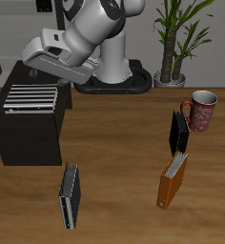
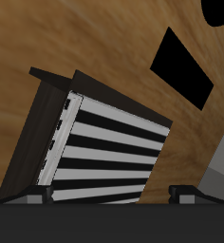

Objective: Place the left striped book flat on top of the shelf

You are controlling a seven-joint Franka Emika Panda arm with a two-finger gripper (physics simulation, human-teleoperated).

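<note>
1. In the exterior view, the thin grey-and-white striped book with dark lines (image 1: pixel 30 97) is seen lying flat on the top of the low black boxy shelf (image 1: pixel 29 138), which stands at one side of the wooden table (image 1: pixel 119 191).
2. The white robot arm (image 1: pixel 91 33) is bent over that shelf, and its two-finger gripper (image 1: pixel 59 86) is held just above the book's far end; whether the jaws are apart or together cannot be told from this view.
3. A darker striped book (image 1: pixel 70 195) is seen on the table near the front edge, well apart from the shelf.
4. An orange book (image 1: pixel 171 181) and a dark book (image 1: pixel 179 132) are seen standing on the other side of the table, with a pink patterned mug (image 1: pixel 200 110) farther back beside them.
5. A potted green plant (image 1: pixel 176 38) is set behind the table.
6. In the wrist view, the striped book (image 2: pixel 109 152) is shown flat on the black shelf top (image 2: pixel 47 114).
7. The gripper's two dark fingertips (image 2: pixel 33 196) are seen apart, with nothing clamped between them.
</note>
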